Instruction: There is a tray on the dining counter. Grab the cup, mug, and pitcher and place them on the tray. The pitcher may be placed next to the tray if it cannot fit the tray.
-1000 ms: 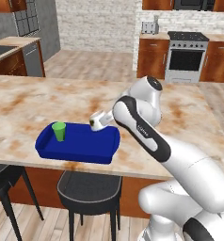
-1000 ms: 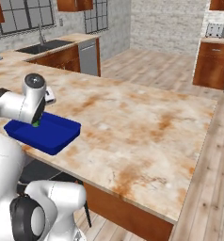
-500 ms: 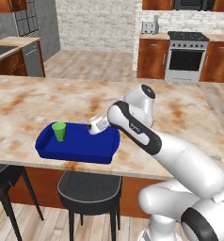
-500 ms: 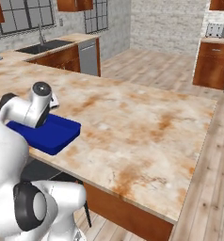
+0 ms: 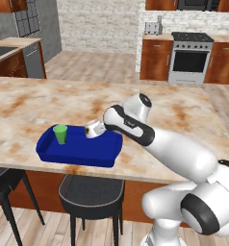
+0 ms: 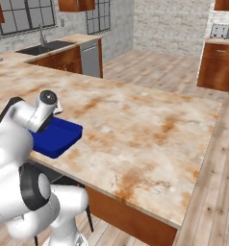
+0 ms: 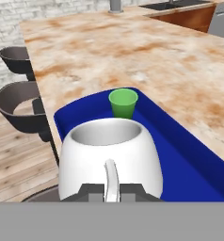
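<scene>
The arm reaches from the lower right of the left base view toward the blue tray [image 5: 78,151], which lies on the near part of the marble surface [image 5: 49,103], close to its near edge. The pincer [image 5: 98,129] is narrowed onto the handle of the white mug [image 5: 93,129]. In the hand view the two dark tips sit on either side of the thin white handle at the bottom, with the mug [image 7: 111,157] upright and its open mouth facing up. In the left base view the mug hangs over the far right part of the tray; whether its base touches the tray floor cannot be told.

The green cup [image 5: 60,134] stands upright inside the tray, in its left part, well apart from the mug. In the hand view the cup [image 7: 123,103] appears just beyond the mug, against the tray's far wall, and the tray's blue rim [image 7: 198,155] runs along the right side.

In the right base view the tray [image 6: 58,137] shows as a blue corner beside the arm's white body, on the near left part of the surface [image 6: 135,129].

Two dark stools [image 5: 91,194] stand at the near side of the surface, below the tray; in the hand view their round seats [image 7: 17,110] show at the left, over a wooden floor. A stove [image 5: 188,57] with wood cabinets stands at the far wall.
</scene>
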Controlling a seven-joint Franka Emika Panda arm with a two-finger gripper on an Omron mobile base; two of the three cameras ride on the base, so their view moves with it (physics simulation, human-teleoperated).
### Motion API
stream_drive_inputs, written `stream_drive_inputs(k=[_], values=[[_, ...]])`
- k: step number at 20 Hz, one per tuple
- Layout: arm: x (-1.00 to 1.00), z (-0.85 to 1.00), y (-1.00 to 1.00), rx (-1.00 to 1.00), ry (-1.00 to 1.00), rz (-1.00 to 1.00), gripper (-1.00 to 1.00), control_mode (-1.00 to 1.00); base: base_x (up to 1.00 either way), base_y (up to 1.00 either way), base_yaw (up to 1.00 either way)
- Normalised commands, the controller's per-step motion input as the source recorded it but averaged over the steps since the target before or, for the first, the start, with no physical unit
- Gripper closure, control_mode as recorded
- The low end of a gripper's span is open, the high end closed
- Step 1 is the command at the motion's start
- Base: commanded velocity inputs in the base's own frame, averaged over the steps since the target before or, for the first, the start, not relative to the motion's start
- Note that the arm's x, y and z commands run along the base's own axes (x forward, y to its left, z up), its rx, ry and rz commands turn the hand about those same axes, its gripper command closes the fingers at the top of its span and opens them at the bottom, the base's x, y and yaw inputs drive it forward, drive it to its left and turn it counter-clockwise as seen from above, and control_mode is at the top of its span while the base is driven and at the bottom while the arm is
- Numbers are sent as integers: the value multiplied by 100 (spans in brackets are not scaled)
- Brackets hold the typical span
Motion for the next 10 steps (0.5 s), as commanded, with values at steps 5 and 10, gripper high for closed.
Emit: stream_drive_inputs(k=[5, 10], values=[[28, -32, 10, 4, 0, 0, 100, -100, 0, 0, 0], [25, -32, 12, 1, 0, 0, 100, -100, 0, 0, 0]])
